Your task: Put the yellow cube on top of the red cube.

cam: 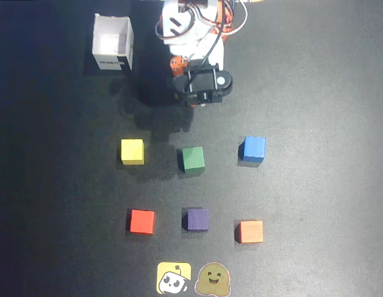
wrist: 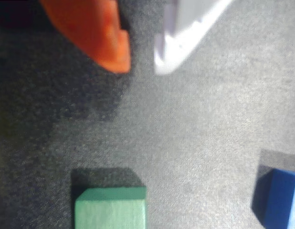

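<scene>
Now: yellow cube (cam: 132, 151) plain, bright | red cube (cam: 142, 221) plain, apart | tool (wrist: 141, 69) parted, empty

Dark table (cam: 339, 124), six cubes, yellow cube (cam: 132, 151), red cube (cam: 142, 221), white box (cam: 112, 42), two stickers (cam: 174, 278)

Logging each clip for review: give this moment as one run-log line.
gripper: empty, slightly open, above mat | yellow cube: untouched, on mat | red cube: bare, below yellow in overhead view | wrist view: green cube ahead | stage: pre-grasp
</scene>
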